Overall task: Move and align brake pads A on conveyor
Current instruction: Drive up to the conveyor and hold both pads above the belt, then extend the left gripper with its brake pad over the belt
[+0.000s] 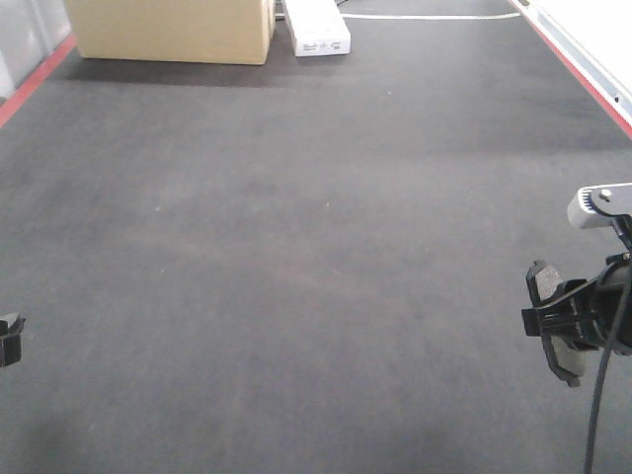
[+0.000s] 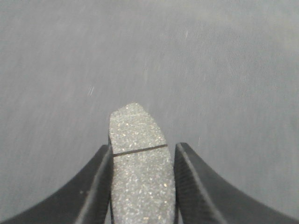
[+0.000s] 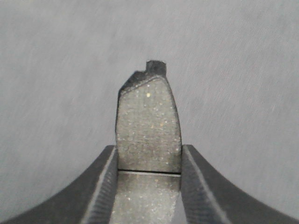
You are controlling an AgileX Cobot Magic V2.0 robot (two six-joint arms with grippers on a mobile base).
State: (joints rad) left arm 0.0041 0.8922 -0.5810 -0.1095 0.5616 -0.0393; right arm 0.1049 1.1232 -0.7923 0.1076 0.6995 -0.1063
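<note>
Care pays: with one dark grey, speckled brake pad [image 2: 138, 133] clamped in our left gripper [image 2: 144, 146] and a matching pad [image 3: 147, 121] in our right gripper [image 3: 148, 149], both over the charcoal felt-like conveyor belt [image 1: 296, 227], we should lay them flat and parallel.

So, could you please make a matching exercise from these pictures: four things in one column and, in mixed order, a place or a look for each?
1. left brake pad
2. right brake pad
3. cardboard box
4. white box

a. dark notched tab at its tip
b. far left of the front view
c. rounded tip, no tab showing
d. far middle of the front view

Pairs: 1-c, 2-a, 3-b, 4-d
</note>
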